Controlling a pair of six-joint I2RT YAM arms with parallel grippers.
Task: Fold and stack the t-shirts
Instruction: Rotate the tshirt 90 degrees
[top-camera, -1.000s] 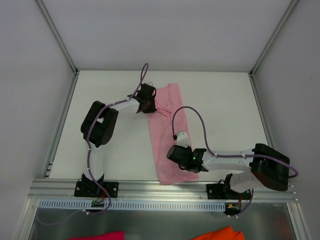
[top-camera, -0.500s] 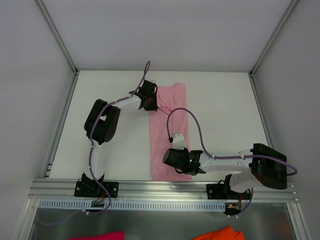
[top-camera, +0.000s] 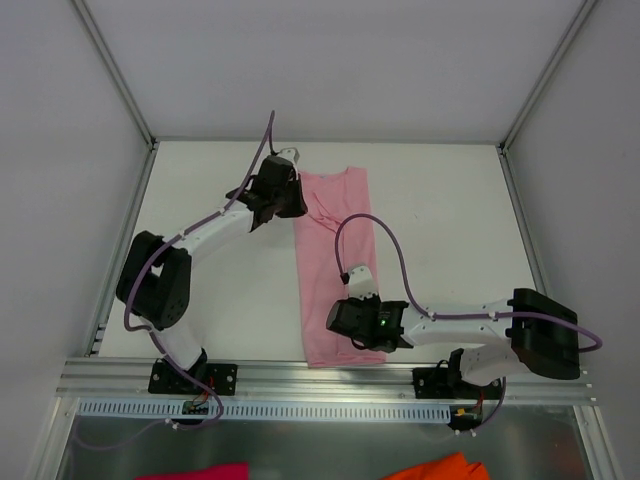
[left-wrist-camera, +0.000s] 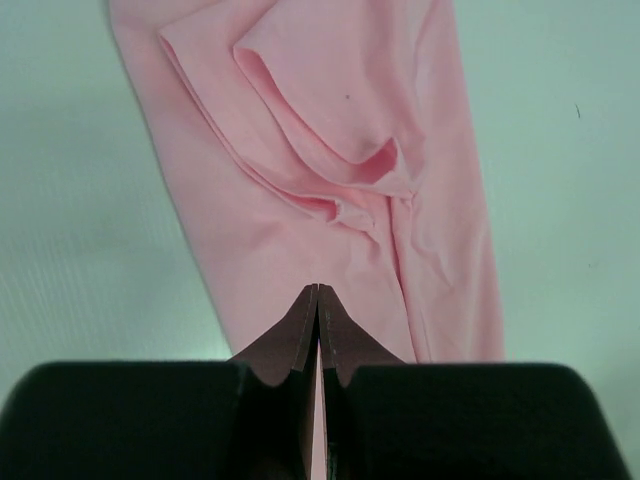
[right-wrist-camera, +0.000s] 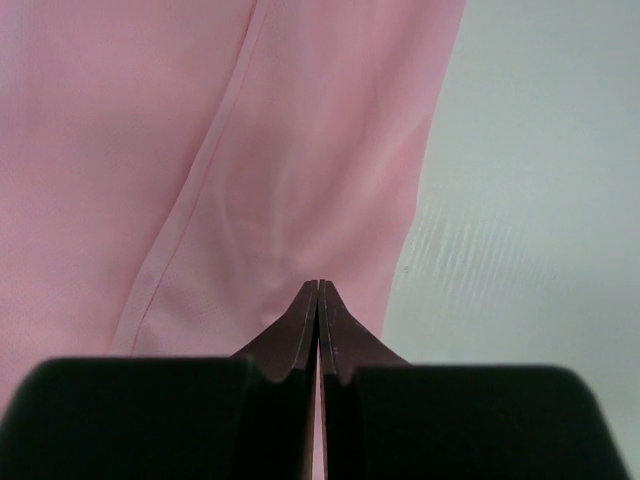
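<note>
Your t-shirt (top-camera: 335, 250) lies as a long folded strip on the tabletop (top-camera: 450, 220). You have the left hand (left-wrist-camera: 317, 292) shut and empty, raised above it, and the right hand (right-wrist-camera: 318, 285) shut and empty just over its near part.

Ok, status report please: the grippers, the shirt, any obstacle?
Both shut: left gripper empty, raised above t-shirt, right gripper empty, just over near part. It lies in a long strip on table. Purple cable loops above it.
</note>
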